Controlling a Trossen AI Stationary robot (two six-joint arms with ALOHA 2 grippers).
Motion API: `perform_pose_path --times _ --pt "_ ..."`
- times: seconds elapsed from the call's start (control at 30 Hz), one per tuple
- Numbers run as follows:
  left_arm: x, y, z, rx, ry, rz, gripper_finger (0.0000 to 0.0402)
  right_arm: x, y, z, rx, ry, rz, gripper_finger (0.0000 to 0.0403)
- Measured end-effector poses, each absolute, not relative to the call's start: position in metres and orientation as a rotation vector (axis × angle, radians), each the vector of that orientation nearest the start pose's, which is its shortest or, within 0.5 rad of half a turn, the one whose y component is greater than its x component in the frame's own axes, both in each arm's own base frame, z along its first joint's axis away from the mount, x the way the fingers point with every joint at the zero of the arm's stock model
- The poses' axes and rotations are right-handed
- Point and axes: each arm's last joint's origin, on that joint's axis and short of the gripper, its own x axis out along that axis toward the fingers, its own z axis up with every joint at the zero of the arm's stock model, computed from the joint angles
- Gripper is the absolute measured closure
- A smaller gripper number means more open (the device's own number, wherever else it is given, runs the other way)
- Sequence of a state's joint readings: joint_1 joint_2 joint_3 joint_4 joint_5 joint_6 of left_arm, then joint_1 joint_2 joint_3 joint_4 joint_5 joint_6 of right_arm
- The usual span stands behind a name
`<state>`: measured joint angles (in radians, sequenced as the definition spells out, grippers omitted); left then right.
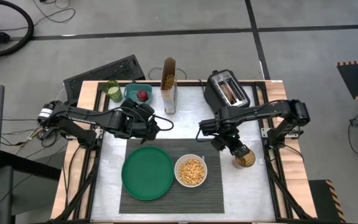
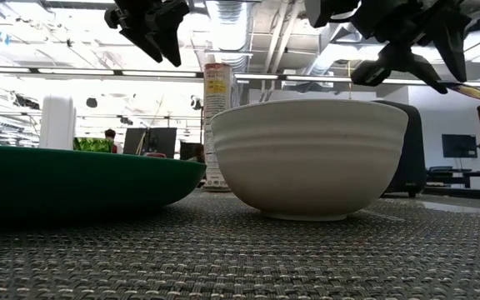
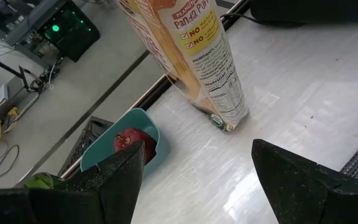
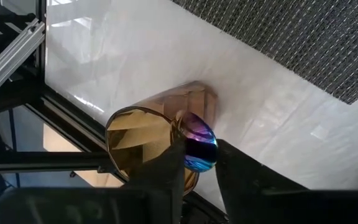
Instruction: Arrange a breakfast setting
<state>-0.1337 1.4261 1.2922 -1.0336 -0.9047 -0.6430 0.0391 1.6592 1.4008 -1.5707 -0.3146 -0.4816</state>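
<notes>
A dark ribbed placemat (image 1: 169, 186) bears a green plate (image 1: 147, 172) and a white bowl (image 1: 191, 171) with cereal in it. A red apple (image 1: 142, 95) lies in a teal container (image 1: 131, 93) at the far left. Right of the mat stands an amber faceted cup (image 4: 148, 137). An iridescent blue-and-pink spoon (image 4: 197, 144) sticks up out of it. My right gripper (image 4: 201, 171) hangs over the cup, part open about the spoon. My left gripper (image 3: 197, 193) hovers open above the bare table, between the teal container and the mat. My right gripper has the spoon's rounded upper end (image 4: 199, 149) between its two parted fingers, at the cup's rim. The fingers come steeply from above, pointing down. The rest of the spoon goes down into the cup and is hidden there.
A cereal box (image 1: 169, 84) stands at the far middle and a black toaster (image 1: 227, 89) at the far right. A green cup (image 1: 112, 91) stands beside the teal container. Bare table lies between the far things and the mat.
</notes>
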Motion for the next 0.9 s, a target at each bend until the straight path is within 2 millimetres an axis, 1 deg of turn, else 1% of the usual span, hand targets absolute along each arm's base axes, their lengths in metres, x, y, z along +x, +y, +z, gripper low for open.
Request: perform_pose_path --times 0.3,0.5,0.9 --pt "0.2670 -0.0129 0.3127 0.032 0.755 0.956 0.0121 0.2702 0.0197 0.2701 -0.085 1.699 0.686 0.0321" --pt "0.2670 -0.0130 0.3127 0.027 0.753 0.958 0.0121 0.2685 0.0197 0.2727 -0.056 1.702 0.647 0.0331" --pt "0.2670 -0.0127 0.3127 0.025 0.752 0.960 0.0121 0.2653 0.0183 0.2773 0.016 1.737 0.472 0.0333"
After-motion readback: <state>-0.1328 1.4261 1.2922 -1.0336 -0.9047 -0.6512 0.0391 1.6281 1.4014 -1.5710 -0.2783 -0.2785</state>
